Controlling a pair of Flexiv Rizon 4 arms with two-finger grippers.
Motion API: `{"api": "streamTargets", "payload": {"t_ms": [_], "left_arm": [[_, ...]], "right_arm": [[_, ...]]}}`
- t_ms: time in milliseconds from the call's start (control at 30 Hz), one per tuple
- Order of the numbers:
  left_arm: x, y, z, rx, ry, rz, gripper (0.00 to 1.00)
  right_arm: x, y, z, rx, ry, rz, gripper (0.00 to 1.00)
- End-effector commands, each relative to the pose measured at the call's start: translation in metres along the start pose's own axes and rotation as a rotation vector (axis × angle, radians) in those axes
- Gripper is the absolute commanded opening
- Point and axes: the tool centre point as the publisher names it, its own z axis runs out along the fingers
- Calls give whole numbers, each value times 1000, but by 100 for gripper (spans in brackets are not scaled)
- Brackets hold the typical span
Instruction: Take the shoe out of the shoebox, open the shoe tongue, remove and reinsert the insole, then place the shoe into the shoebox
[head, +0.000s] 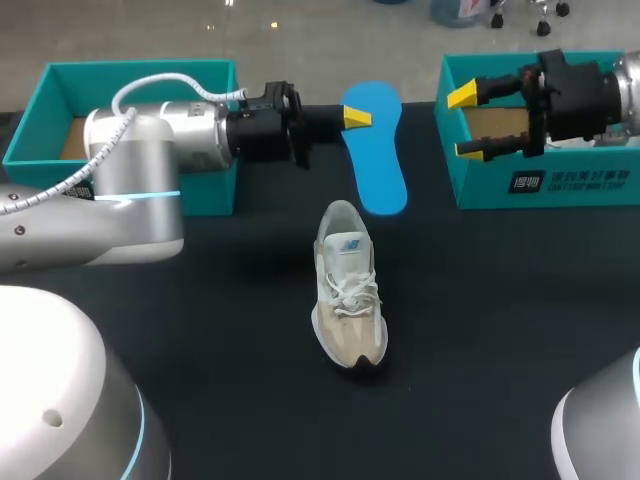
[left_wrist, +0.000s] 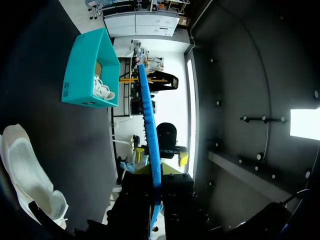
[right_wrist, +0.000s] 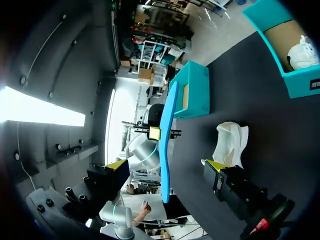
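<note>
A white and beige shoe (head: 348, 290) stands on the black table, toe toward the front edge. My left gripper (head: 357, 118) is shut on the blue insole (head: 375, 150) and holds it above the table behind the shoe. In the left wrist view the insole (left_wrist: 149, 135) runs edge-on out from between the fingers of my left gripper (left_wrist: 156, 172), with the shoe (left_wrist: 25, 175) beside and below. My right gripper (head: 465, 125) stands wide open just right of the insole, holding nothing. From the right wrist, the insole (right_wrist: 167, 140) is ahead of my right gripper (right_wrist: 165, 165) and the shoe (right_wrist: 230, 140) below.
A teal shoebox (head: 545, 190) stands at the back right, under my right arm, with something white (left_wrist: 102, 90) inside. A second teal box (head: 140, 68) stands at the back left, partly hidden by my left arm.
</note>
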Motion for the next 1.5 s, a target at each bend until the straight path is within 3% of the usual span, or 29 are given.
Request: {"api": "streamTargets", "payload": {"t_ms": [33,667,833,1033,1267,1433,1500], "left_arm": [[1,2,-3,9,-2,1,0],[1,-4,-9,-11,-27,83,0],[-1,-6,-15,-22,-12,265,0],[0,-10,-15,-73,-97,543,0],[11,-15,-15,-90,-57,920,0],[23,-19,-14,-26,-41,1041,0],[27,-22,-14,11,-2,985,0]], "right_arm": [[-4,1,2,-7,51,-3,100],[-6,4,-1,-26,45,-21,100],[-6,4,-1,-26,45,-21,100],[-6,4,-1,-26,45,-21,100],[-6,4,-1,-26,45,-21,100],[-6,4,-1,-26,45,-21,100],[-6,4,-1,-26,45,-21,100]]}}
